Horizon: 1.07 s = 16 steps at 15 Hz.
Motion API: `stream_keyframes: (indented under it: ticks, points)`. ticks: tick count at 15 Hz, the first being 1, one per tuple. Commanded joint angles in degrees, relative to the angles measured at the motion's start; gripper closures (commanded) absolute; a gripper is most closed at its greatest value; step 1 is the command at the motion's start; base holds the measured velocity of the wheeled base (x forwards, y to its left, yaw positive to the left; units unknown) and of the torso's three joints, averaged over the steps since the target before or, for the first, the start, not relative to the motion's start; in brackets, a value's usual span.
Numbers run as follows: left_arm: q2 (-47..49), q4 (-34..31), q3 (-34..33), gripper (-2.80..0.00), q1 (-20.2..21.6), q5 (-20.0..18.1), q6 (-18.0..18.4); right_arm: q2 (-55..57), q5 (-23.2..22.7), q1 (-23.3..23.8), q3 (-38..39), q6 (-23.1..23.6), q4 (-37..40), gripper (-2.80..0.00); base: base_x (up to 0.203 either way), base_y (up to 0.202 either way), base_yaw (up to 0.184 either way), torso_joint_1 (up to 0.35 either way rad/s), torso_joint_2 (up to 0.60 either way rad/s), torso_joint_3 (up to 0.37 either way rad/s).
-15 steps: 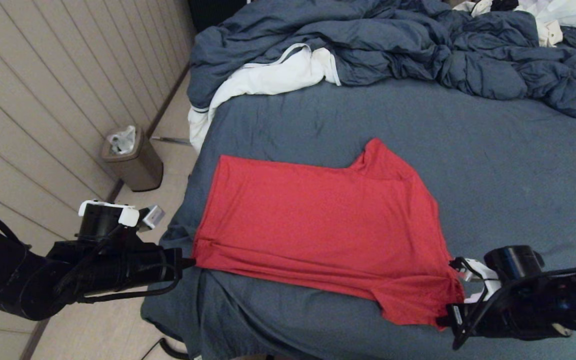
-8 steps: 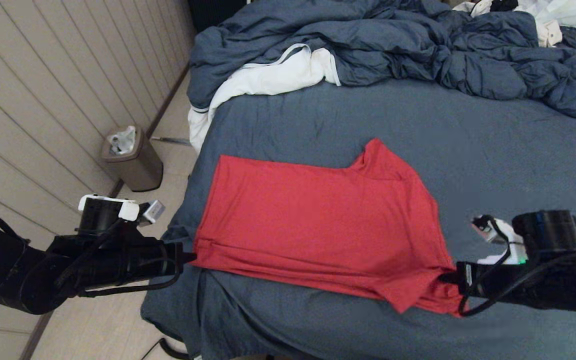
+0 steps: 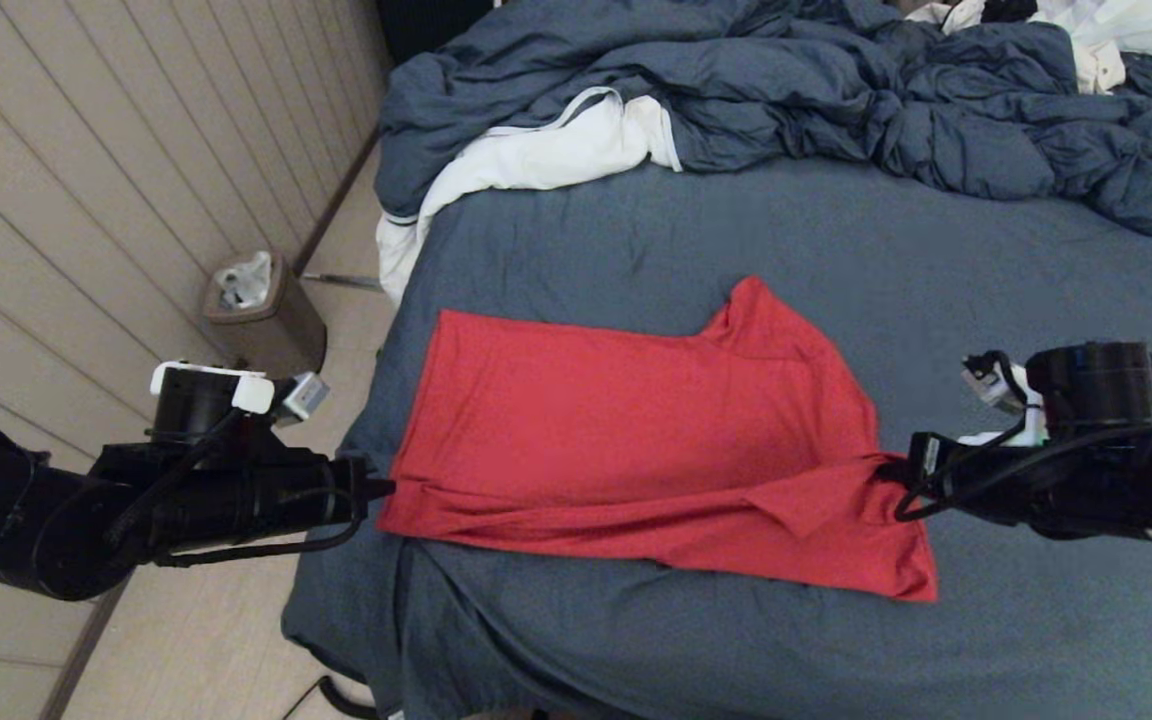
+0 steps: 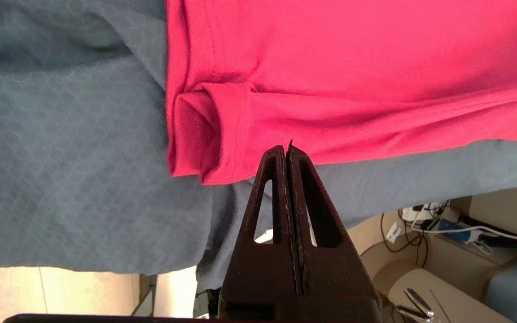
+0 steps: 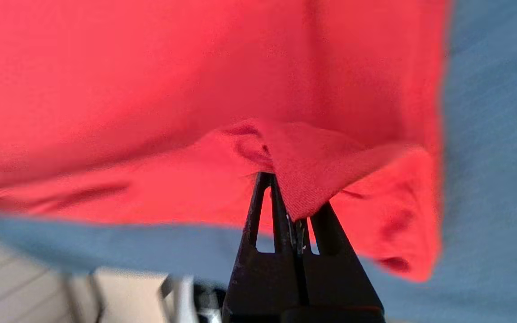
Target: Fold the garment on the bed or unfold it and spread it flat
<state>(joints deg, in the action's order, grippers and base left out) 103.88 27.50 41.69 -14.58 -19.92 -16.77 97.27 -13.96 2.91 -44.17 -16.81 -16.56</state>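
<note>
- The garment [image 3: 626, 440], a red T-shirt, lies on the near left part of the bed [image 3: 936, 290], its long axis running across me from left to right; its hem end points to my left, its collar and sleeves to my right.
- My right gripper [image 3: 891, 470] is at the shirt's right end, jaws pressed together on a pinch of near-edge fabric; the right wrist view shows red cloth draped over the closed tips [image 5: 296, 215]. The raised fold lies toward the shirt's middle from this claw.
- My left gripper [image 3: 386, 488] is at the near left corner of the hem, jaws closed; in the left wrist view the tips [image 4: 287, 150] are over the cloth by the near edge, and I judge they hold nothing.
- Judgement: in the coming move my right claw lets go of the fabric and then closes again, while the left claw barely moves.
- Containers: a waste bin [image 3: 266, 320] stands on the floor left of the bed, with a pale liner in it.
</note>
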Motion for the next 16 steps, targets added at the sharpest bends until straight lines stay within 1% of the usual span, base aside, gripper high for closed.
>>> stream_keyframes:
  ticks: [1,5,6,8,14,16]
  points:
    - [-0.26,0.18,0.06,0.0,-0.1,-0.12,-0.02,4.07,1.39,-0.43,-0.83,-0.07,-0.32,0.0,0.0,0.0,0.0,0.0,0.0,0.0]
    - [-0.7,0.1,-0.3,0.0,-0.1,-0.12,0.24,7.65,3.01,-0.56,-0.43,-0.06,-0.32,0.0,0.0,0.0,0.0,0.0,0.0,0.0]
    - [-0.7,0.1,-0.3,0.0,-0.1,-0.12,0.24,7.76,3.15,-0.54,-0.39,-0.06,-0.32,-2.8,0.0,0.0,0.0,0.0,0.0,0.0]
    - [-0.7,0.18,-0.56,0.0,-0.1,-0.12,0.33,8.82,4.73,-0.63,-0.48,0.02,-0.32,-2.8,0.0,0.0,0.0,0.0,0.0,0.0]
    - [-2.98,-1.13,-0.21,0.0,-0.1,-0.12,0.24,5.65,4.47,-0.45,0.66,-0.33,-0.14,-2.8,0.0,0.0,0.0,0.0,0.0,0.0]
    - [-4.28,-1.52,-0.05,0.0,-0.92,0.04,0.24,2.93,4.47,-0.62,1.79,-0.4,-0.08,-2.8,0.0,0.0,0.0,0.0,0.0,0.0]
